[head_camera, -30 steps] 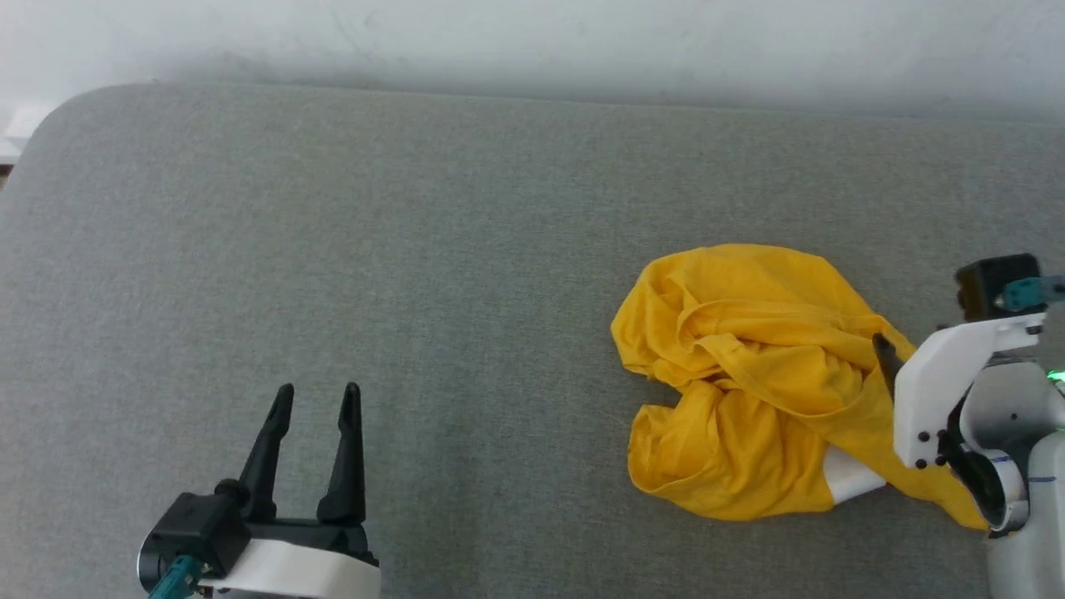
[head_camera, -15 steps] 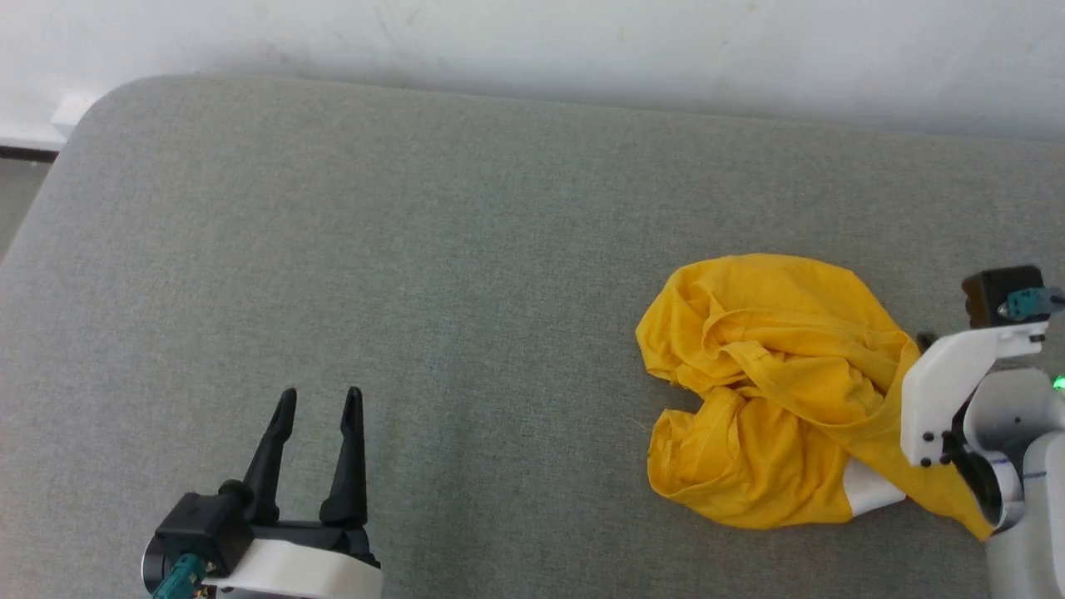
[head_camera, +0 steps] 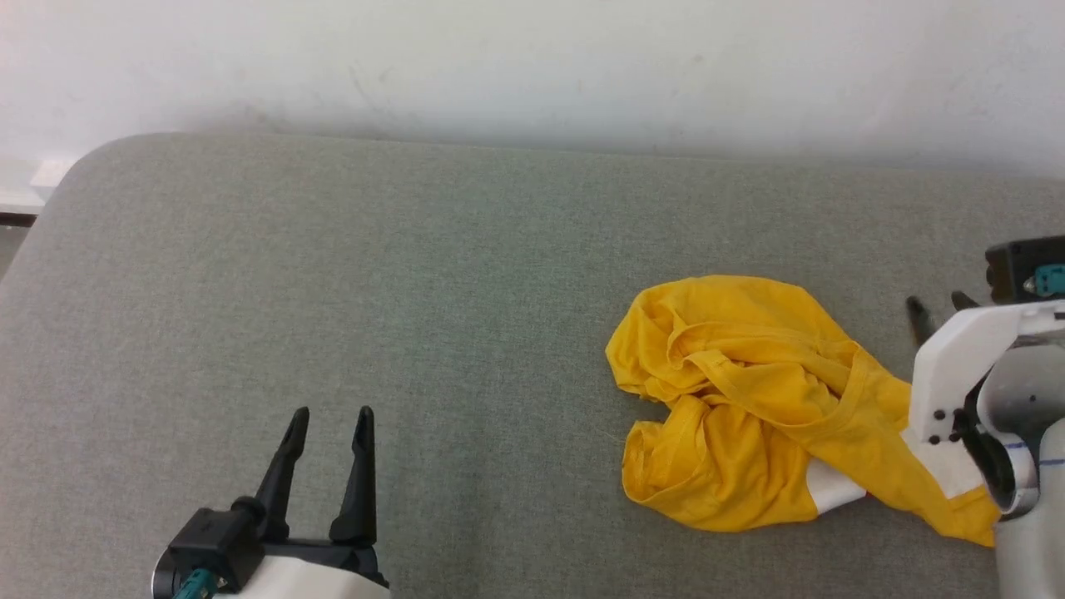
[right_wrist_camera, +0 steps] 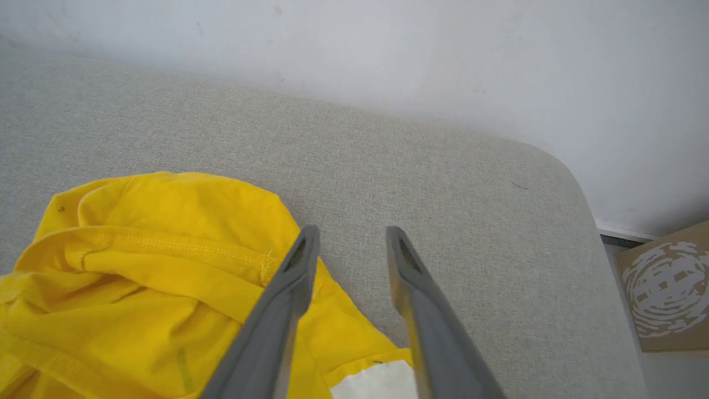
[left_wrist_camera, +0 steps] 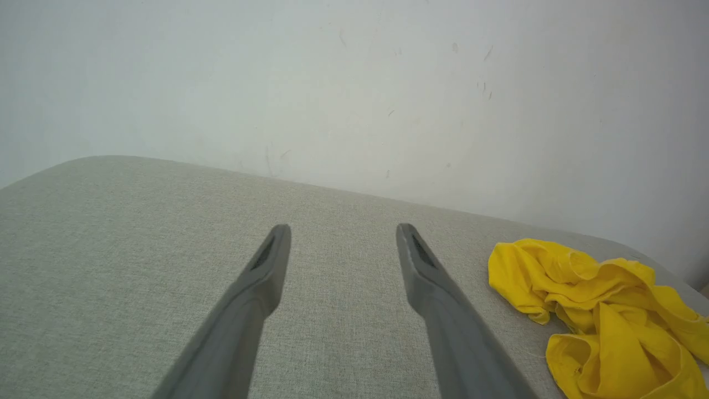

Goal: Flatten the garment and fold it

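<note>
Jaws on both sides stand spread, pinching nothing: left gripper (head_camera: pixel 331 413) well apart from the crumpled garment (head_camera: pixel 749 408), right gripper (head_camera: pixel 938 306) just beside its right edge.

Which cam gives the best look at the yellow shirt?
Head view: nearly the whole crumpled shirt is in frame. Left wrist view cuts it off at the lower right; right wrist view shows one close-up part.
</note>
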You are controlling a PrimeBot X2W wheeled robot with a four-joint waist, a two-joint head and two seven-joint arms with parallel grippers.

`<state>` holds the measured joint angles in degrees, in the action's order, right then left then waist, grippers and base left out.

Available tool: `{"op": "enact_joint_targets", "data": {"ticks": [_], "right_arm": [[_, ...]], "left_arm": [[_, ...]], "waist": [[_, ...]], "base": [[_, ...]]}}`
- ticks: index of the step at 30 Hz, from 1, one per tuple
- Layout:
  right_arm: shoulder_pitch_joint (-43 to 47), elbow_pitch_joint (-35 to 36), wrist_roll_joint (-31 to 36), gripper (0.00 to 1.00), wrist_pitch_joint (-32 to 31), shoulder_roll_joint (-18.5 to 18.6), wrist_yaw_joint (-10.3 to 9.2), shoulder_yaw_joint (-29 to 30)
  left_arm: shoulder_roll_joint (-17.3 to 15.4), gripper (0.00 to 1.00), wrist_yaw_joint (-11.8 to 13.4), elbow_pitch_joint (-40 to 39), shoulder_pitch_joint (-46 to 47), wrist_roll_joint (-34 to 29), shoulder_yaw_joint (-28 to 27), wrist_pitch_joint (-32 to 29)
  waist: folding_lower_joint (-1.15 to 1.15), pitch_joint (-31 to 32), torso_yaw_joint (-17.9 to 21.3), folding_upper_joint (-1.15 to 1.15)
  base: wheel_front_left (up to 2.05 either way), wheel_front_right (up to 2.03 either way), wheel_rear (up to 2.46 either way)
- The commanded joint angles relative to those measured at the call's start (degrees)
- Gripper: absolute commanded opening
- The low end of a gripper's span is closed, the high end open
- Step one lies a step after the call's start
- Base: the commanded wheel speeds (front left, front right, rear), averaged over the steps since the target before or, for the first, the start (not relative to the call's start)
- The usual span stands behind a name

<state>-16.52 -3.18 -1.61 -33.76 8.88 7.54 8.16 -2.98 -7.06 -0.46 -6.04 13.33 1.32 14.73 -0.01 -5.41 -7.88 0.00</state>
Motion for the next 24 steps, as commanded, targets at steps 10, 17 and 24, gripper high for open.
{"op": "enact_joint_targets", "data": {"ticks": [10, 17, 24], "right_arm": [[-2.18, -9.02, 1.52, 1.0, -0.1, -3.49, -0.05, 2.37], [-5.0, -12.23, 3.82, 0.0, -4.5, -4.76, -0.05, 5.63], [-6.17, -11.35, 5.34, 0.0, -5.7, -5.59, -0.05, 7.43]], "left_arm": [[0.0, 1.0, -0.32, -0.35, 3.25, -0.38, 0.22, 0.27], [-0.09, 1.0, -0.4, 0.3, 5.38, 0.32, 0.7, 0.27], [-0.19, 1.0, -0.42, 0.68, 6.2, 0.79, 0.69, 0.27]], "waist": [[0.01, -7.36, -1.9, 0.0], [0.01, -9.98, -3.24, 0.0], [0.01, -9.99, -3.08, 0.0]], "base": [[0.0, 0.0, 0.0], [0.0, 0.0, 0.0], [0.0, 0.0, 0.0]]}}
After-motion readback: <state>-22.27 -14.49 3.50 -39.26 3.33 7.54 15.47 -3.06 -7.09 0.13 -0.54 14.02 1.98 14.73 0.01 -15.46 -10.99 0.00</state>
